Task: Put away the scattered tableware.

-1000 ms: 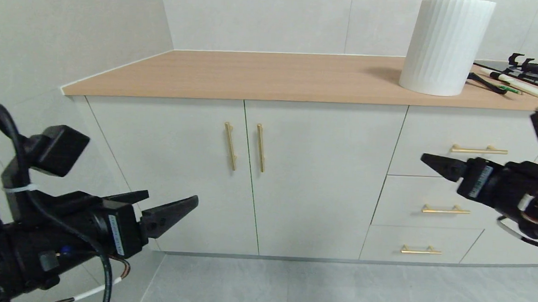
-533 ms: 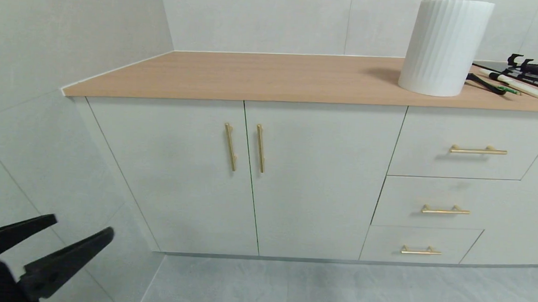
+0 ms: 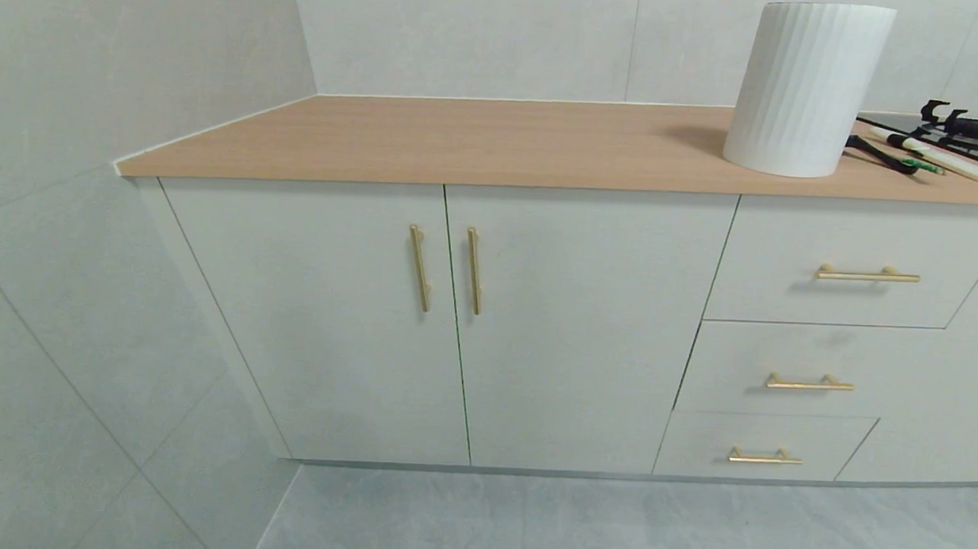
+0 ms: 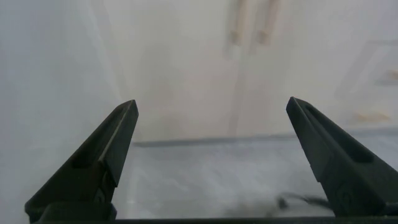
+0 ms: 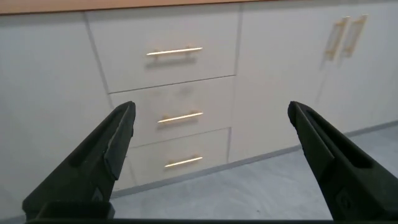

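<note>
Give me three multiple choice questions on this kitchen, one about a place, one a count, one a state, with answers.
1. Where does the white ribbed container stand? A) on the floor B) on the wooden countertop C) in a sink
2. How many drawers are stacked right of the double doors? A) two B) three C) five
3. How do the double doors stand? A) both shut B) one ajar C) both wide open
Answers: 1 B, its base rests on the countertop. 2 B, three fronts, one above another. 3 A, both lie flush.
</note>
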